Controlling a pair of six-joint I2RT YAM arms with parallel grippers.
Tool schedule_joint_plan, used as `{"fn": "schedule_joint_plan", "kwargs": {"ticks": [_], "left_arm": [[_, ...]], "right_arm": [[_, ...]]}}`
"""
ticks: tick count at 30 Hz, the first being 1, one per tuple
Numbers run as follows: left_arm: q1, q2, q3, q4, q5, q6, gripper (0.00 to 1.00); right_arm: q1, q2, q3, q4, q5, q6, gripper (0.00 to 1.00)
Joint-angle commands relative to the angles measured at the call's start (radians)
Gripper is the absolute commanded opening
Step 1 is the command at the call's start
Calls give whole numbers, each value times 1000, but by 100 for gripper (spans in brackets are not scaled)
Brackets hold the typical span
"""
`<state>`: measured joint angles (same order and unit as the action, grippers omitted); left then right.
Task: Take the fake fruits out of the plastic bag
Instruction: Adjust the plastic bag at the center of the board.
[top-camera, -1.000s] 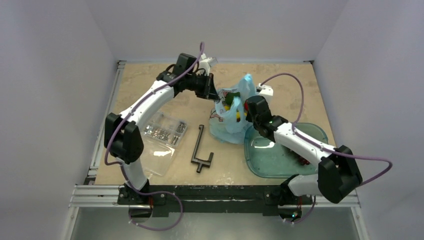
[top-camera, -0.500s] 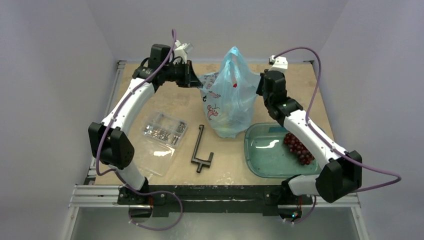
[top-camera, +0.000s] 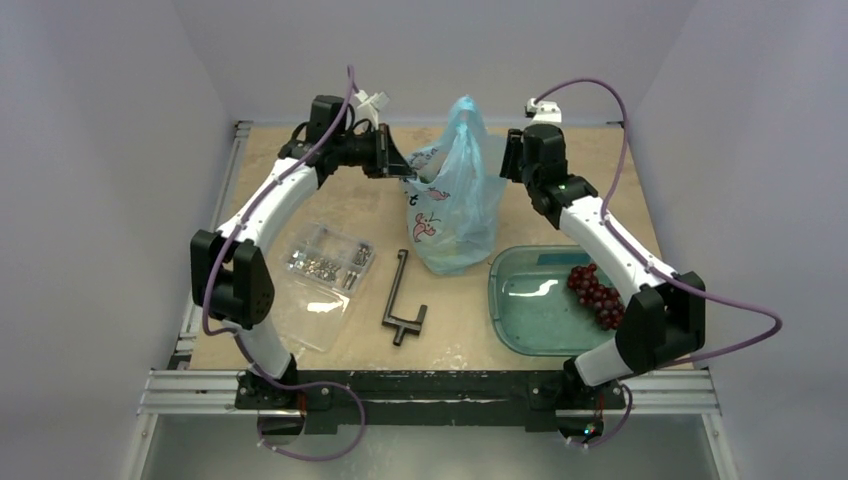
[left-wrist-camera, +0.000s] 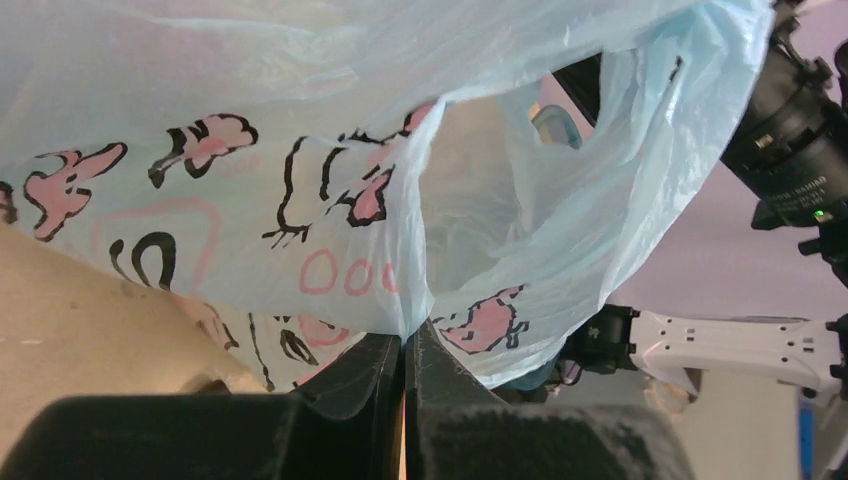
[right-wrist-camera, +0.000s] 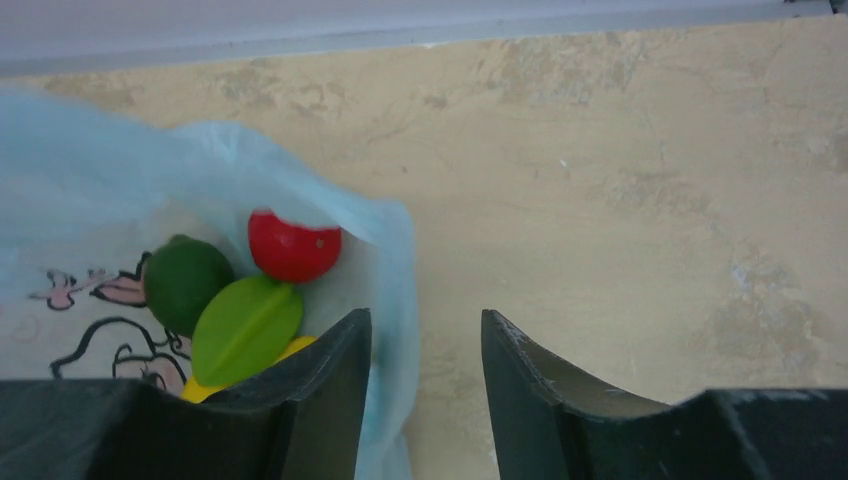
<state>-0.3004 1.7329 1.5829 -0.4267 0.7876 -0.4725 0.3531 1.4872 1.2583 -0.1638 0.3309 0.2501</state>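
The light-blue plastic bag (top-camera: 455, 200) stands pulled up at mid-table, its printed side toward the left. My left gripper (top-camera: 405, 170) is shut on a fold of the bag's left edge (left-wrist-camera: 405, 345). My right gripper (top-camera: 510, 160) is beside the bag's right side, jaws open (right-wrist-camera: 425, 330); the bag's rim (right-wrist-camera: 395, 260) lies just inside the left finger. Through the bag mouth I see a red fruit (right-wrist-camera: 293, 246), a dark green fruit (right-wrist-camera: 185, 280), a green leaf-shaped piece (right-wrist-camera: 247, 328) and a bit of yellow (right-wrist-camera: 295, 348). A dark red grape bunch (top-camera: 597, 295) lies in the teal tray (top-camera: 530, 310).
A clear flat box of metal screws (top-camera: 325, 265) lies left of the plastic bag. A black T-shaped tool (top-camera: 400, 300) lies in front of it. The tray sits at the front right, under my right arm.
The bag went from slumped to pulled upright between both grippers. My right gripper then opened beside the bag's right edge. The left arm shifted slightly right, still gripping.
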Motion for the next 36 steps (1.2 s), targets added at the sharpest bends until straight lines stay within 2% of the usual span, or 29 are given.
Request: {"fn": "schedule_joint_plan", "kwargs": {"ticks": [1, 5, 9, 12, 17, 22, 23, 24, 27, 28, 32, 36], "left_arm": [[7, 63, -27, 112, 74, -120, 0], [7, 64, -21, 104, 71, -117, 0], [7, 50, -16, 94, 69, -110, 0], [7, 35, -18, 91, 67, -105, 0], [7, 34, -18, 88, 69, -102, 0], [8, 36, -18, 89, 73, -102, 0], [8, 36, -16, 88, 75, -101, 0], [7, 36, -15, 89, 77, -102, 0], [7, 36, -9, 85, 80, -100, 0], [7, 37, -9, 84, 82, -99, 0], [9, 50, -1, 83, 94, -111, 0], [10, 57, -1, 81, 92, -115, 0]], "right_arm": [[0, -90, 8, -141, -56, -4, 49], [0, -185, 26, -197, -128, -7, 72], [6, -230, 16, -118, -405, 30, 87], [40, -228, 3, 12, -548, 61, 90], [108, -146, 26, 180, -597, 0, 96], [113, -17, 109, 194, -631, 15, 96], [114, -7, 106, 204, -636, 24, 94], [115, 1, 106, 203, -651, 27, 85], [124, -28, 97, 168, -668, 5, 27], [130, -60, 51, 187, -668, -4, 20], [154, -227, -82, 187, -699, -43, 0], [181, -372, -244, 172, -717, -63, 0]]}}
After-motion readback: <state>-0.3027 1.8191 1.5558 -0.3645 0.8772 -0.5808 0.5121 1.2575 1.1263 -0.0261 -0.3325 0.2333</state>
